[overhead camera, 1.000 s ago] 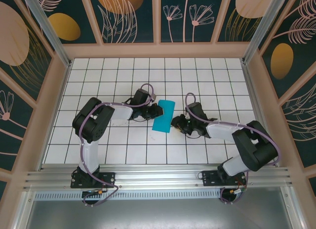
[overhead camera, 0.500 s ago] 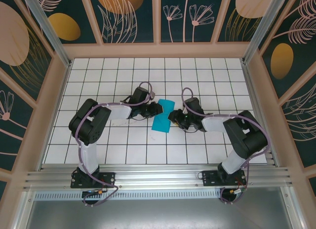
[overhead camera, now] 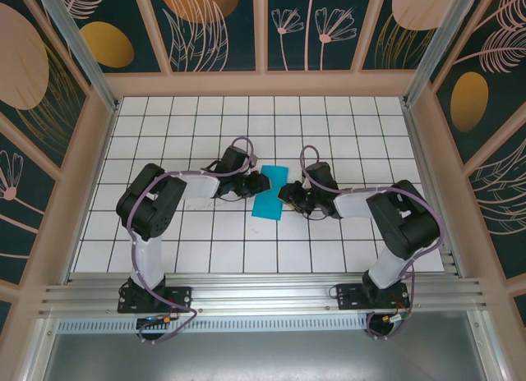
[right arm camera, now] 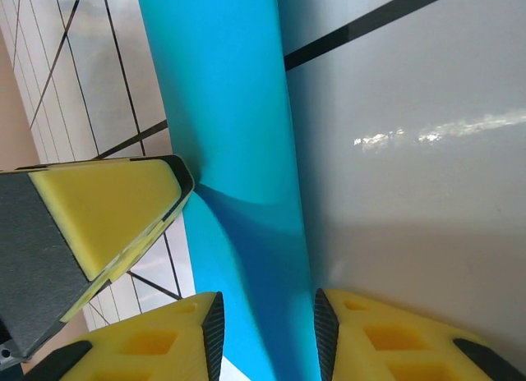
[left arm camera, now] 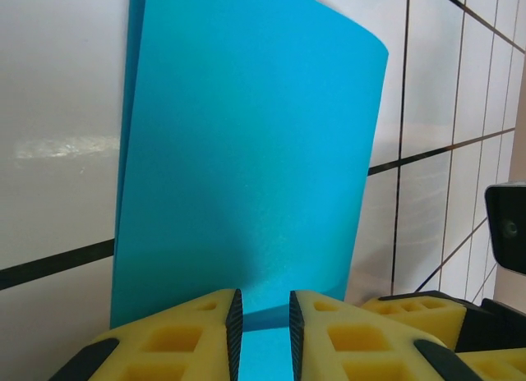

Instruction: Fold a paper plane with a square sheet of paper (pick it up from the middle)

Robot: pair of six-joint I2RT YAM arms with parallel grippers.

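Square sheet of paper (overhead camera: 270, 202), teal-blue and doubled into a narrow, bulging strip, is seen at the centre of the top view, on a white tabletop (overhead camera: 205, 233) ruled with dark grid lines. The enclosure is walled by wood-framed panels (overhead camera: 214, 28) printed with pale flowers and gold ovals. The left tool (overhead camera: 263, 184) is part open at its left edge, the right tool (overhead camera: 284, 195) part open at its curled right fold.
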